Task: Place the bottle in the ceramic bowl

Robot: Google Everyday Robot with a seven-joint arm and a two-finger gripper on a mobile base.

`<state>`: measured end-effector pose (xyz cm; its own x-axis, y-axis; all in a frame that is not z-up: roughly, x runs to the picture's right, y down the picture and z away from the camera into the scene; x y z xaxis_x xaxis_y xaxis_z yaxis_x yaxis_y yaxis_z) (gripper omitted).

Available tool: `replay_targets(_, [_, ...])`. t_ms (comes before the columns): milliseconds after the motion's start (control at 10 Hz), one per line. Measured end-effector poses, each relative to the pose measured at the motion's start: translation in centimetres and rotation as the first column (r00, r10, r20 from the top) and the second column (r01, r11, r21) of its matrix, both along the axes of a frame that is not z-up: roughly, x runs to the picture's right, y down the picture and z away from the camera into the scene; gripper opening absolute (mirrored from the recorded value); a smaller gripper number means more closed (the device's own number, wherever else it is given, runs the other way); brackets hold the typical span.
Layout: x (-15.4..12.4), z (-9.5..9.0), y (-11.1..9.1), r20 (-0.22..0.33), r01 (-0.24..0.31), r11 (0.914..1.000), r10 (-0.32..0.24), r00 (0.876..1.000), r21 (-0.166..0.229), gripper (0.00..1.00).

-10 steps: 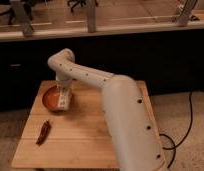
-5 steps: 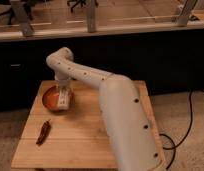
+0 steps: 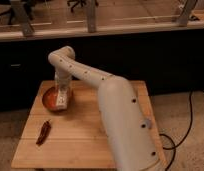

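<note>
Little moved: end effector [image 3: 61, 98] still grips bottle [image 3: 61, 100] upright inside ceramic bowl [image 3: 50, 98].

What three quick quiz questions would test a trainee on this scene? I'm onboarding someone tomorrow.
1. True or false: the chili pepper lies inside the ceramic bowl.
2. Where is the pincer? A) over the bowl's right side B) beside the pepper C) off the table
3. Fill in: the pale object at the pincer is the ____.

Key: 1. False; it lies on the table, in front of the bowl. 2. A. 3. bottle.
</note>
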<state>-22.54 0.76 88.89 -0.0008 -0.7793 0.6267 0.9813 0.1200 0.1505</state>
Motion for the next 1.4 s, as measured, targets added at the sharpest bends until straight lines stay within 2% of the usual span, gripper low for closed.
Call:
replay_targets(300, [-0.8,0.4,0.1,0.027,0.011,0.9994,-0.010,1.000,-0.032,0.00])
replay_targets(700, [-1.8,0.8,0.3,0.047,0.052,0.9967,-0.050,0.998,-0.063,0.00])
replay_targets(800, [-1.8,0.8,0.5,0.042,0.067,0.9951,-0.064,0.997,-0.073,0.03])
replay_targets(1000, [-2.2,0.9,0.5,0.037,0.085,0.9925,-0.082,0.996,-0.088,0.20])
replay_targets(1100, [-2.5,1.1,0.5,0.036,0.094,0.9909,-0.091,0.995,-0.096,0.33])
replay_targets(1200, [-2.4,1.1,0.4,0.033,0.095,0.9904,-0.092,0.995,-0.100,0.41])
replay_targets(1400, [-2.2,1.3,0.4,0.026,0.096,0.9889,-0.094,0.995,-0.113,0.64])
